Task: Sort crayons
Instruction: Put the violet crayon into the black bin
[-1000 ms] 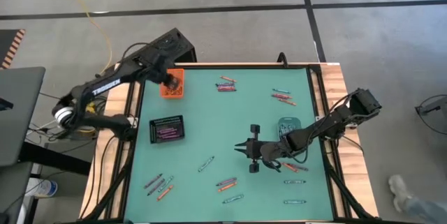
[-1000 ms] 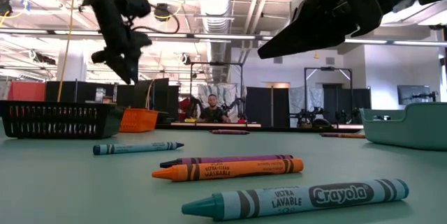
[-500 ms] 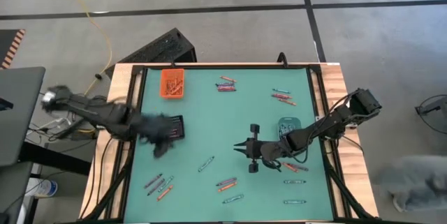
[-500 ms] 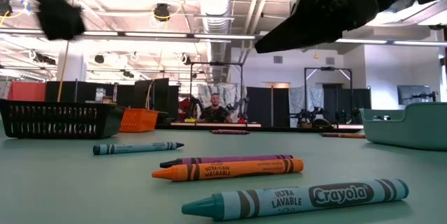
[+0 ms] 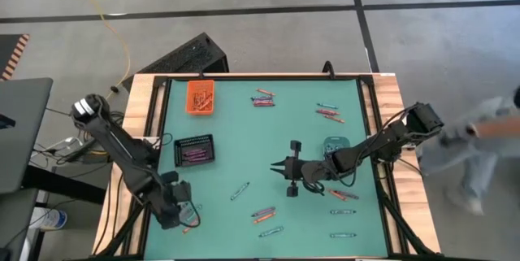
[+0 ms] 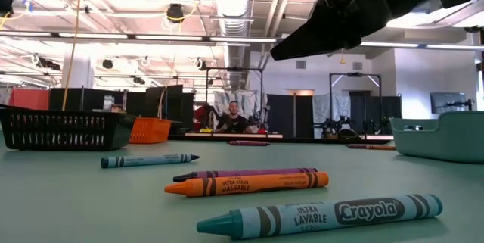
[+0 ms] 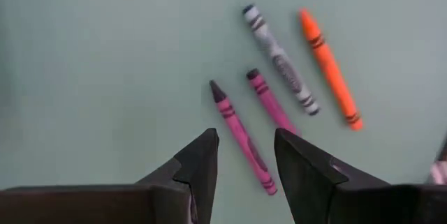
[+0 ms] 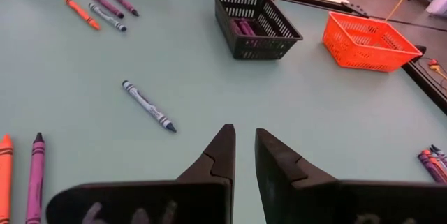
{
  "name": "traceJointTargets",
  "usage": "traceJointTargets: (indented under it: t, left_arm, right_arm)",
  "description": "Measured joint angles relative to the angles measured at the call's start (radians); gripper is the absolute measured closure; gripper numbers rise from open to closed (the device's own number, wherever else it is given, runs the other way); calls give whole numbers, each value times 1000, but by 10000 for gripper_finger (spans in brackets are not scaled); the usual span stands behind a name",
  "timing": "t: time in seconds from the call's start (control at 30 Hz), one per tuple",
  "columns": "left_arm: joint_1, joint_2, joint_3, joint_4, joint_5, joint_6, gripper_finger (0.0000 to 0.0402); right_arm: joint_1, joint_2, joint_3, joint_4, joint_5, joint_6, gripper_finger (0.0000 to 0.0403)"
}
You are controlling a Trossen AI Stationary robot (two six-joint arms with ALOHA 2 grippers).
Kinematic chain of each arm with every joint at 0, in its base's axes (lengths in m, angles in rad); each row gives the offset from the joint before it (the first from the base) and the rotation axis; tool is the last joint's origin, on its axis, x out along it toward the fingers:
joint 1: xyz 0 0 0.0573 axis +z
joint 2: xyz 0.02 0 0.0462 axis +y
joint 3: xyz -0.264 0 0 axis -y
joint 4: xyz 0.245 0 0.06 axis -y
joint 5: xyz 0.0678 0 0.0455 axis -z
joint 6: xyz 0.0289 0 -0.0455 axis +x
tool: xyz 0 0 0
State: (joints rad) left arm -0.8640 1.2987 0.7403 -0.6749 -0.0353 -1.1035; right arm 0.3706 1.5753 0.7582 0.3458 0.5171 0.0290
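Crayons lie scattered on the green table (image 5: 244,131). One cluster (image 5: 188,216) is at the near left. In the left wrist view it shows as a purple crayon (image 7: 241,137), a pink one (image 7: 271,102), a grey-blue one (image 7: 281,60) and an orange one (image 7: 330,70). My left gripper (image 7: 246,142) hangs open above this cluster (image 5: 175,204), pointing down, its fingers on either side of the purple crayon without touching it. My right gripper (image 5: 284,169) hovers over the table's middle, open by a narrow gap (image 8: 244,140) and holding nothing.
An orange basket (image 5: 200,97) stands at the far left, a black basket (image 5: 195,151) nearer, a pale teal tray (image 5: 335,144) right of centre. More crayons lie at the far side (image 5: 262,98), (image 5: 328,113), near the middle (image 5: 262,214) and near right (image 5: 343,211). A person passes on the floor (image 5: 479,143).
My left gripper has swung from above the orange basket toward the table's near edge, past the black basket, and has sunk over the near-left crayon cluster, rolling as it went. It has left the low view.
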Motion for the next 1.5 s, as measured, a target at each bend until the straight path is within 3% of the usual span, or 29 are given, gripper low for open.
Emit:
traceJointTargets:
  t: [0.8,1.03,1.13,1.4,1.5]
  left_arm:
    - [27,203,2,37,65,45,271]
    - [73,235,6,-32,88,33,274]
    - [85,236,5,-41,99,33,292]
    - [94,235,4,-41,73,66,389]
    - [102,219,4,-18,26,110,392]
  right_arm:
    - [0,0,0,-5,-1,-2,349]
    - [0,0,0,-5,-1,-2,349]
    - [0,0,0,-5,-1,-2,349]
    - [0,0,0,-5,-1,-1,349]
    - [0,0,0,-5,-1,-1,349]
